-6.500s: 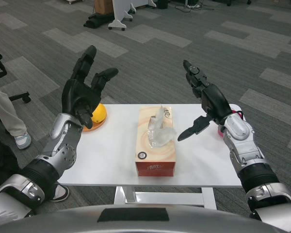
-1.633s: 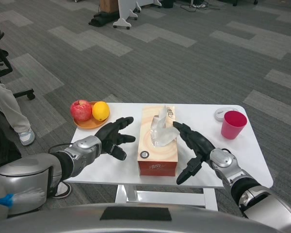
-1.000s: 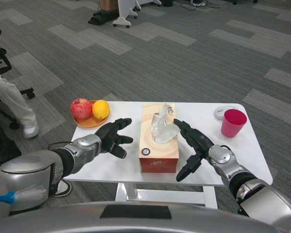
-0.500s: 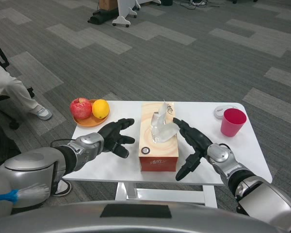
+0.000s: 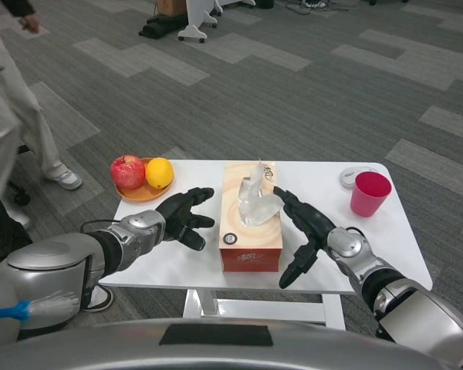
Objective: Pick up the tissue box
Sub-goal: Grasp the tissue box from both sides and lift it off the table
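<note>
1. Tissue box (image 5: 251, 220), head view: it lies flat on the white table (image 5: 324, 193), long axis running away from the robot, near end close to the table's front edge. A loose tissue (image 5: 256, 202) stands up out of its top slot.

2. Left hand (image 5: 182, 217), head view: spread, holding nothing. It sits just left of the tissue box, fingertips pointing at the box's left wall. A narrow gap shows; no contact.

3. Right hand (image 5: 302, 229), head view: spread, holding nothing. It lies just right of the tissue box, upper fingers reaching close to the tissue, one finger hanging low toward the table edge. Whether any fingertip touches the box wall cannot be told.

4. Other items, placed from the tissue box: a plate (image 5: 136, 193) with an apple (image 5: 128, 171) and a lemon (image 5: 160, 173) stands to the far left; a red cup (image 5: 369, 193) and a small white lid (image 5: 353, 177) stand to the far right. All are apart from the box. A person (image 5: 8, 123) stands beyond the table's left side.

5. Risks, as judged:
   - Uneven closing of the two hands could shove the box sideways or twist it rather than clamp it.
   - Cardboard walls are smooth and yield; a light squeeze could slip, a hard one could crush the box.
   - The right hand's upper fingers may catch the tissue and pull it out instead of bearing on the box.
   - The box sits near the front edge; a push toward the robot could tip it off.
</note>
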